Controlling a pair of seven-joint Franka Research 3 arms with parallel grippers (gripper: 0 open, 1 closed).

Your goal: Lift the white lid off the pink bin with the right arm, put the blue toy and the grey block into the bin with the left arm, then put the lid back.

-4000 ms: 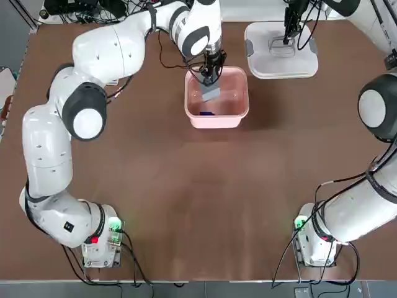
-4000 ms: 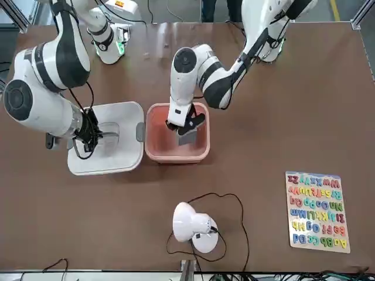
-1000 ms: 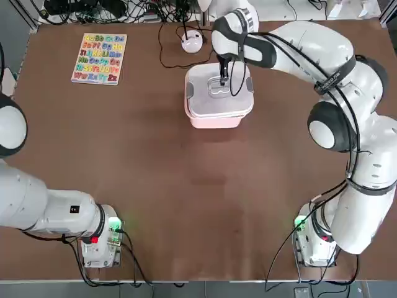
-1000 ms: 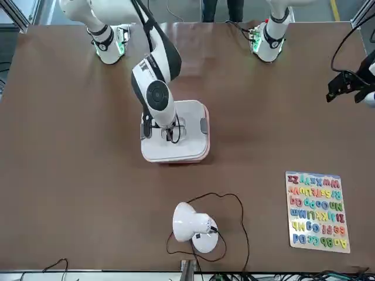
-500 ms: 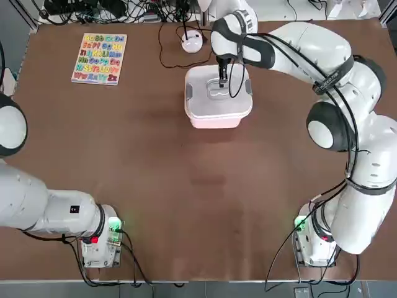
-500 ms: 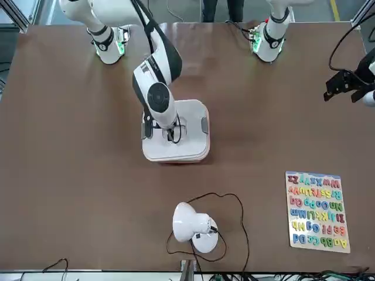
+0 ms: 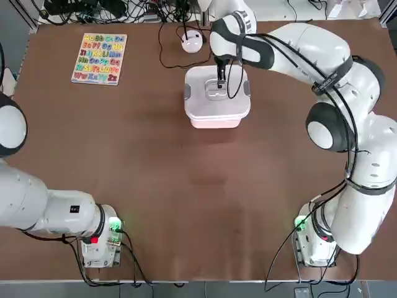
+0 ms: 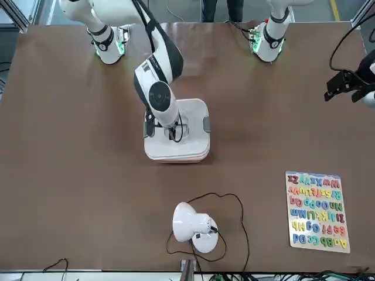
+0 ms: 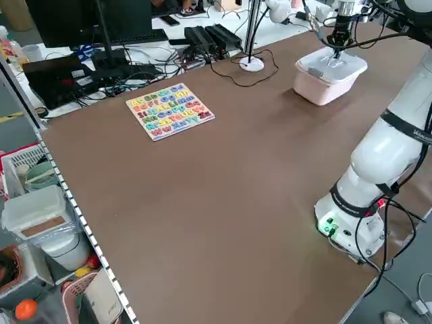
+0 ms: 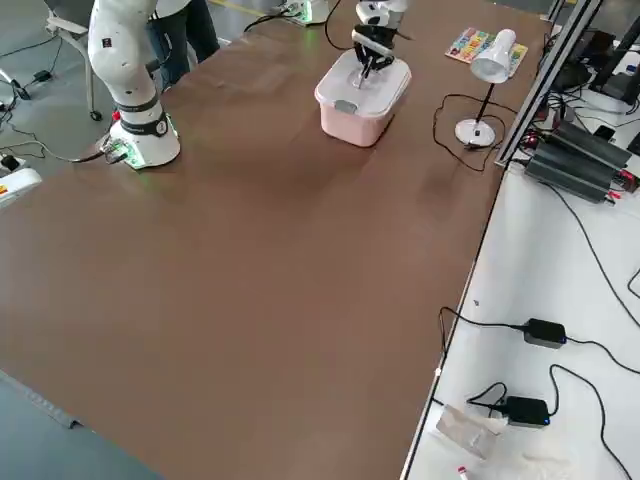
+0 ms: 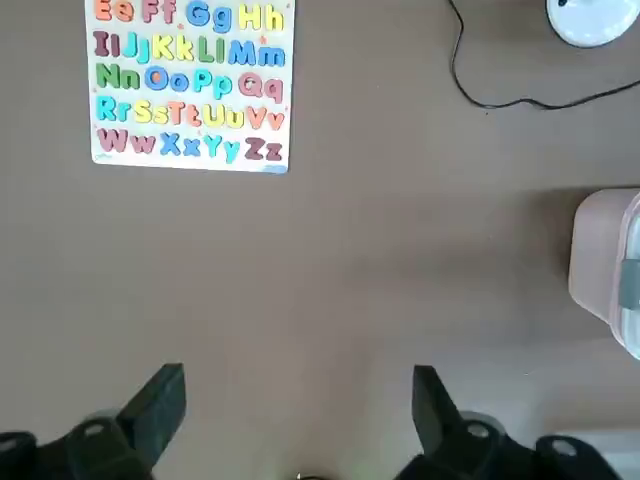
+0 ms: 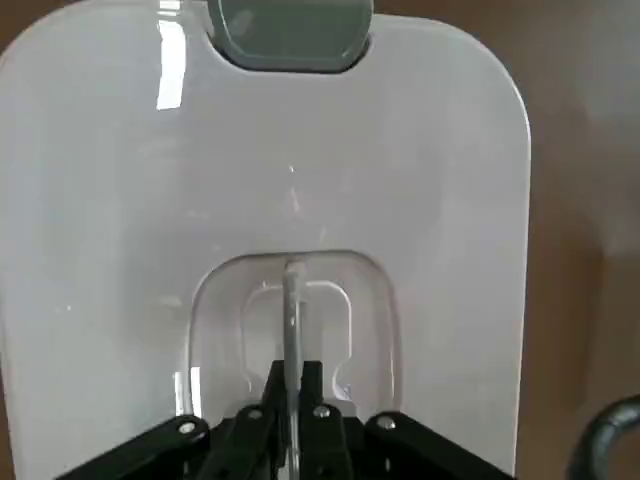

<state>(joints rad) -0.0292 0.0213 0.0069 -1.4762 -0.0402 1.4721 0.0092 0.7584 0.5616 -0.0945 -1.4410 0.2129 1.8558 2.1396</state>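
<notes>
The white lid (image 7: 201,102) lies on top of the pink bin (image 7: 217,122) at the far middle of the table. My right gripper (image 7: 220,81) stands over the lid's centre, shut on the thin handle in its recess (image 12: 293,330). A grey clip (image 12: 290,30) shows at the lid's edge. In the front view only a thin pink strip (image 8: 176,160) shows beneath the lid (image 8: 190,146). My left gripper (image 8: 344,93) hangs open and empty above bare table at the robot's far left, its fingers (image 11: 160,400) wide apart. The blue toy and the grey block are hidden.
An alphabet puzzle board (image 7: 99,58) lies at the far left. A white lamp (image 8: 193,225) with a black cable stands behind the bin. Both arm bases (image 7: 99,239) sit along the near edge.
Earlier the left gripper held the grey block over the open bin while the lid lay aside to the right. Now the lid sits on the bin, nudged slightly leftward; the left arm has withdrawn.
</notes>
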